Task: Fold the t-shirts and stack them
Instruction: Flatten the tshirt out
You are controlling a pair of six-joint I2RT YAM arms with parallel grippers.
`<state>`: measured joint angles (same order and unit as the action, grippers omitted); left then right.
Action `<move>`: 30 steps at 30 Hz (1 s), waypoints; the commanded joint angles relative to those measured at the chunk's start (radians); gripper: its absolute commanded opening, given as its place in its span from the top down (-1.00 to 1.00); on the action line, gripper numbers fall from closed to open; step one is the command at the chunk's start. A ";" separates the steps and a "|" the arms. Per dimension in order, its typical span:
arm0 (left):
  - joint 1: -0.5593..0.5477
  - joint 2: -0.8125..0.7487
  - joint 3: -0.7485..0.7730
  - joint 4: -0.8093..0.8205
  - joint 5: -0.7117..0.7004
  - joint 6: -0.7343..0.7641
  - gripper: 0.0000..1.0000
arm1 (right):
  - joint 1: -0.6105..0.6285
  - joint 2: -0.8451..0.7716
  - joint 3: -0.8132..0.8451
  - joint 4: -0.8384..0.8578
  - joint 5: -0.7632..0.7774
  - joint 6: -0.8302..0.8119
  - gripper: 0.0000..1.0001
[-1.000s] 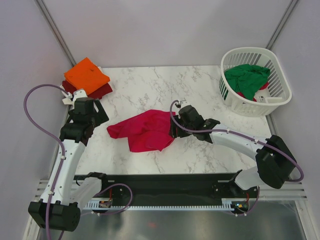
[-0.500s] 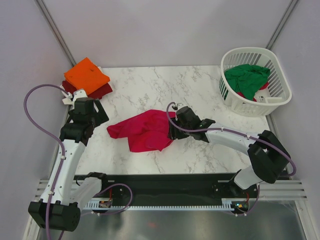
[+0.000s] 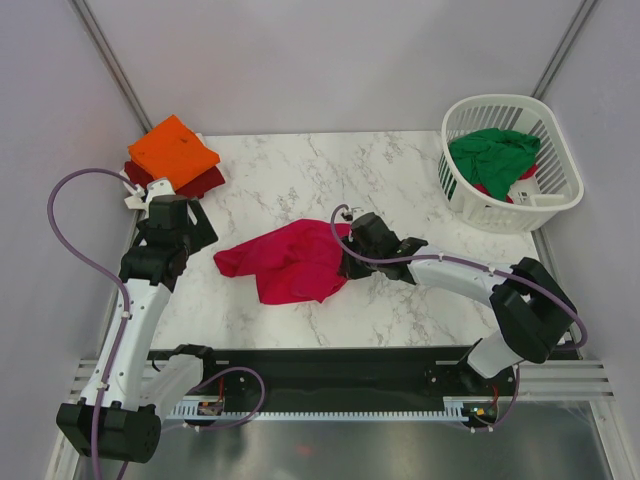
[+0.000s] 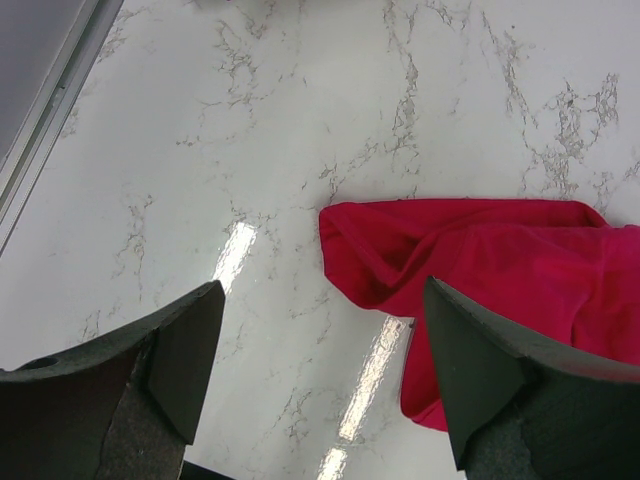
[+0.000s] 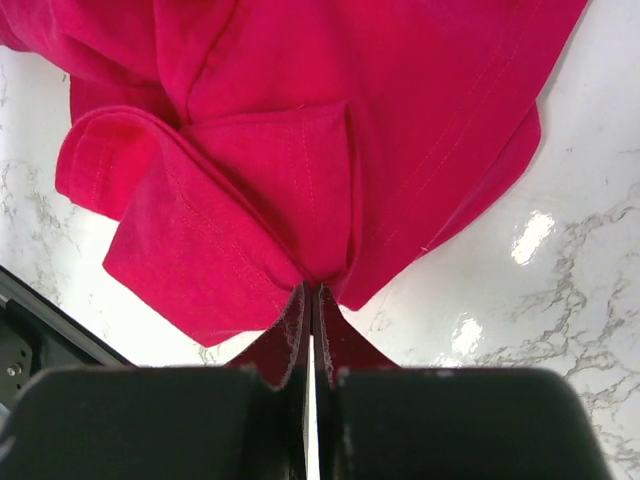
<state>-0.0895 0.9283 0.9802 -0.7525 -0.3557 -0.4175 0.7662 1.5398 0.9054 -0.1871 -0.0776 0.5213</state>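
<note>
A crumpled crimson-red t-shirt (image 3: 292,262) lies in the middle of the marble table. My right gripper (image 3: 345,264) is shut on the shirt's right edge; in the right wrist view the two fingertips (image 5: 311,292) pinch a fold of the red t-shirt (image 5: 300,150). My left gripper (image 3: 190,240) hangs open to the left of the shirt, with nothing between its fingers. In the left wrist view the red t-shirt (image 4: 480,260) lies just ahead and to the right. An orange t-shirt (image 3: 172,150) rests folded on a dark red one (image 3: 200,182) at the back left corner.
A white slatted basket (image 3: 550,195) stands at the back right, holding a green t-shirt (image 3: 492,152) on top of other cloth. Grey walls close the table on three sides. A black rail (image 3: 320,370) runs along the near edge.
My right gripper has slid a little left onto the shirt's right edge and shut on it. The left arm has not moved.
</note>
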 commanded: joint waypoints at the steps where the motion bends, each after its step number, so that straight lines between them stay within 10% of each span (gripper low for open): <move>1: -0.003 -0.013 -0.002 0.038 0.009 0.025 -0.75 | -0.002 -0.020 0.007 0.034 -0.016 0.002 1.00; 13: -0.003 -0.013 0.000 0.038 0.009 0.026 -0.75 | -0.021 -0.250 0.283 -0.239 0.074 -0.159 1.00; 21: -0.003 -0.006 0.000 0.038 0.012 0.028 -0.75 | -0.021 -0.438 0.625 -0.460 0.396 -0.326 1.00; 30: -0.048 0.021 0.003 0.035 0.138 -0.024 -0.66 | -0.021 -0.581 0.347 -0.503 0.509 -0.201 1.00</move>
<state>-0.1005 0.9360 0.9802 -0.7525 -0.3103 -0.4187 0.7464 0.9073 1.3857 -0.6003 0.3809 0.2539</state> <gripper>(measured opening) 0.848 0.010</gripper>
